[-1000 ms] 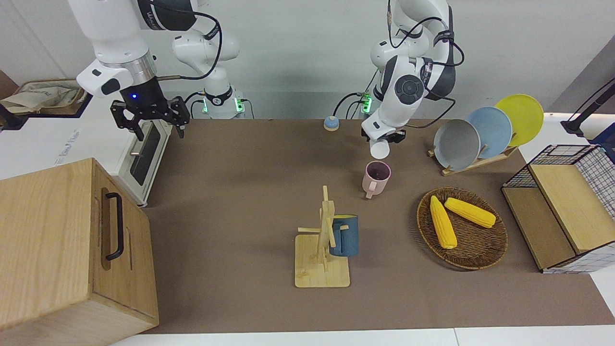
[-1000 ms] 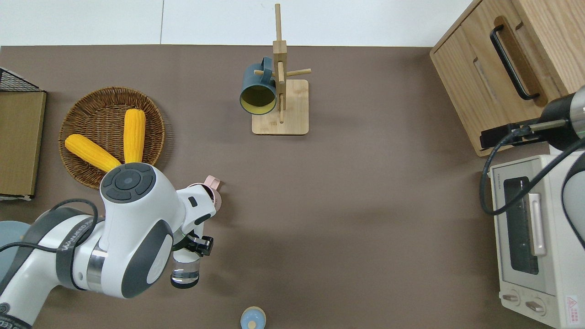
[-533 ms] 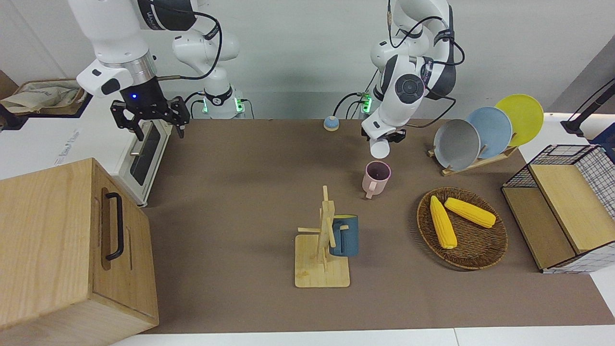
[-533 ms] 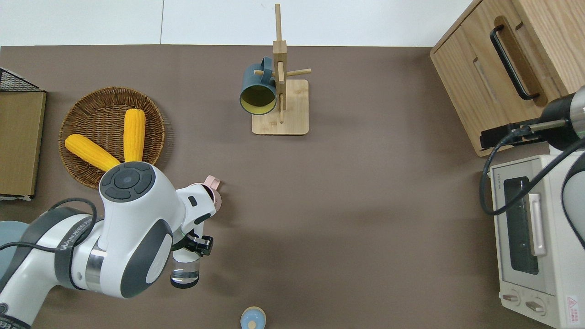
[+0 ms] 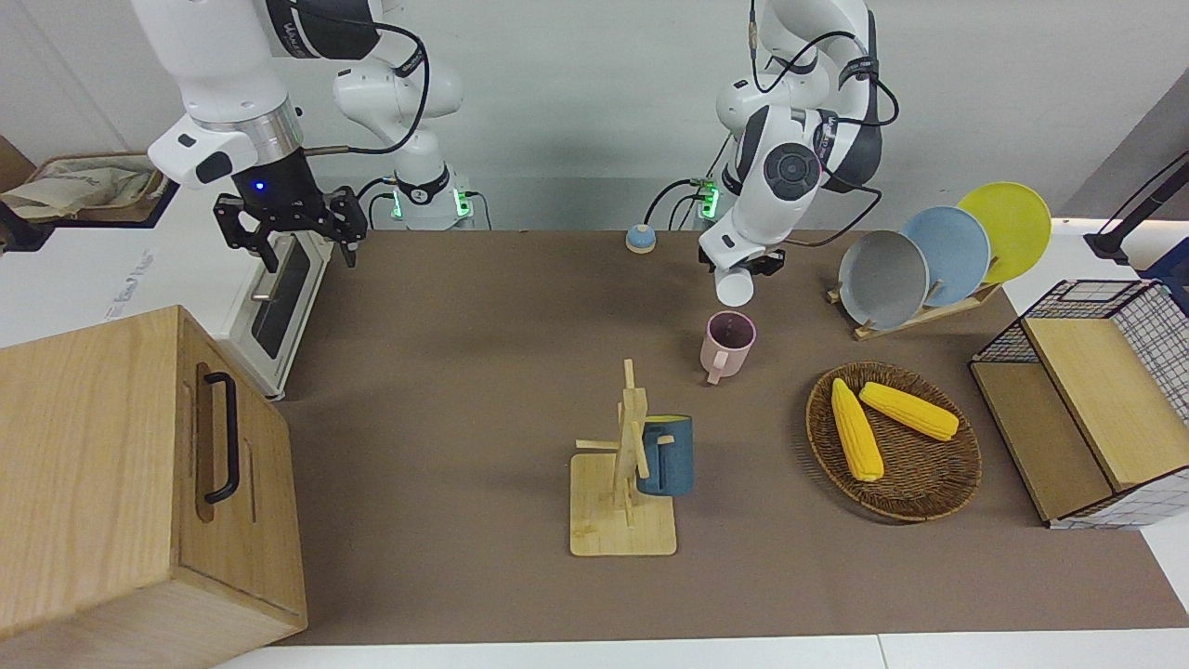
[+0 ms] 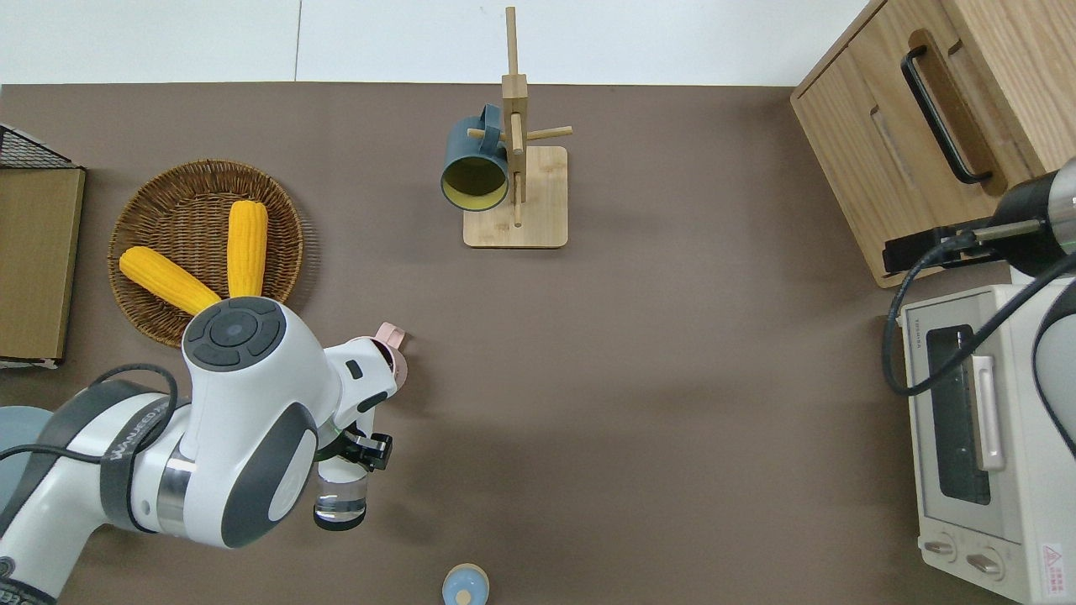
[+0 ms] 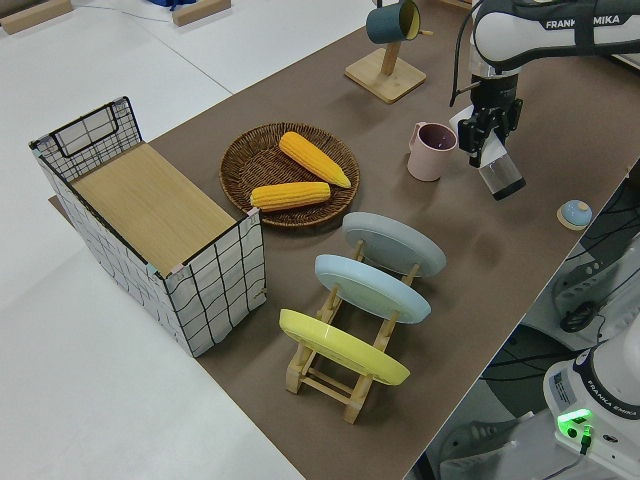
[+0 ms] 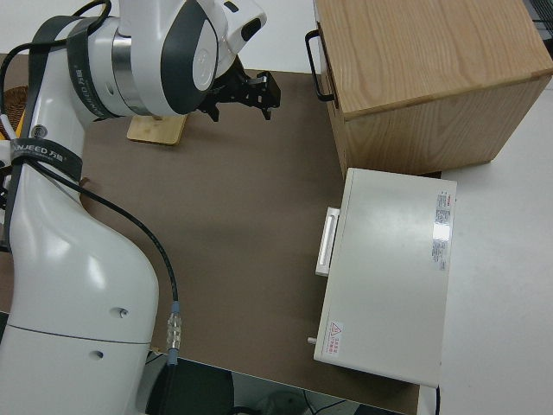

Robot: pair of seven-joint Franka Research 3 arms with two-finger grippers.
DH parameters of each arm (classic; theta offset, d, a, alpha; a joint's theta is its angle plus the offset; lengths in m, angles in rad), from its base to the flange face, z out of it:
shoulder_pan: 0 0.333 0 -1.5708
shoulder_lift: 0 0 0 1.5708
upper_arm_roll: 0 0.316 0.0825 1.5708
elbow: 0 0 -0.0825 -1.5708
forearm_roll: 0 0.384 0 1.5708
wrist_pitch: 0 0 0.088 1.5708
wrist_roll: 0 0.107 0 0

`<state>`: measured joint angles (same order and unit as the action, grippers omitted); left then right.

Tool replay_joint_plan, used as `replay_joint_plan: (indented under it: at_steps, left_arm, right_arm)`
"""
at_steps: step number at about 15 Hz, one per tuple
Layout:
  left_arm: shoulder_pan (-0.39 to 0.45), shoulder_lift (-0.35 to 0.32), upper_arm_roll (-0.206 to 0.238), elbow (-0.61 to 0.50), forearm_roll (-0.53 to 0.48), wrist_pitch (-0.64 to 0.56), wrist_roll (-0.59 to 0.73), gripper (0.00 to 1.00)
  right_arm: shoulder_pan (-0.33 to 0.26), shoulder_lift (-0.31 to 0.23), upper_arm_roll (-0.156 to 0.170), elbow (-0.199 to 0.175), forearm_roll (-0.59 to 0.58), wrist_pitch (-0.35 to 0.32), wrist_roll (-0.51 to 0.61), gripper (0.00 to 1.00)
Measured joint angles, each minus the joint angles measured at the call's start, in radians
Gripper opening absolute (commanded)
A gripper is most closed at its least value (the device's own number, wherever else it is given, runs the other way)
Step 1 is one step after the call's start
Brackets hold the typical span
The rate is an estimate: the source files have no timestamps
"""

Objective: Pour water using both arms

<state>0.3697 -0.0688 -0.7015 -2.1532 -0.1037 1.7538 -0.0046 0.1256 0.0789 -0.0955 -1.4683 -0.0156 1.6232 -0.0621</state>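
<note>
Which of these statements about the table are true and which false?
1. The left end effector holds a tilted white and clear container. True.
2. The pink mug hangs on the wooden rack. False: it stands on the table; the blue mug hangs there.
3. Two corn cobs lie in the wicker basket. True.
4. The plate rack holds four plates. False: three.

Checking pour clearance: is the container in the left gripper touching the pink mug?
Apart. The left side view shows the tilted container in the left gripper beside the pink mug, with bare table between them.
</note>
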Motion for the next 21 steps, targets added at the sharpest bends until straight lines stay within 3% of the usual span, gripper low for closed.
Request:
replay_joint_plan:
  at_steps: [10, 13, 21]
  left_arm:
    - [-0.001, -0.007, -0.002, -0.014, -0.003, 0.037, -0.016, 0.0]
    - [-0.001, -0.048, -0.001, -0.062, -0.042, 0.101, -0.018, 0.0]
    - [0.001, -0.169, 0.037, -0.134, -0.102, 0.135, -0.008, 0.0]
  right_arm:
    - [0.0, 0.0, 0.0, 0.0, 0.0, 0.0, 0.0, 0.987]
    - [0.0, 0.0, 0.0, 0.0, 0.0, 0.0, 0.0, 0.987]
    - [0.0, 0.0, 0.0, 0.0, 0.0, 0.0, 0.0, 0.987]
